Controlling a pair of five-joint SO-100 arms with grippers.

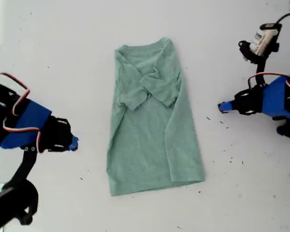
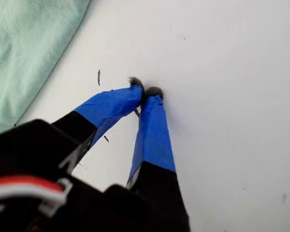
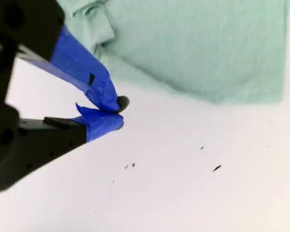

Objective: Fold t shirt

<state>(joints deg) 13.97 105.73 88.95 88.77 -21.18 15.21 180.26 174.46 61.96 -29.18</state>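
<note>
The pale green t shirt [image 1: 152, 130] lies flat in the middle of the white table, neck at the far end, both sleeves folded inward across the chest. My first gripper [image 1: 222, 106] [image 2: 145, 92] is shut and empty, low over bare table off the shirt's side at the exterior view's right; the shirt's edge [image 2: 24, 48] shows beyond it. At the exterior view's left, my second gripper [image 1: 73, 141] [image 3: 120, 112] is also shut on nothing, a short way from the shirt's other long edge [image 3: 198, 43].
Small black specks [image 1: 208, 118] dot the white table [image 1: 63, 58] near the first gripper. A white-and-black device on a mount [image 1: 262, 41] stands at the exterior view's upper right. Both arms' black bases sit at the exterior view's side edges.
</note>
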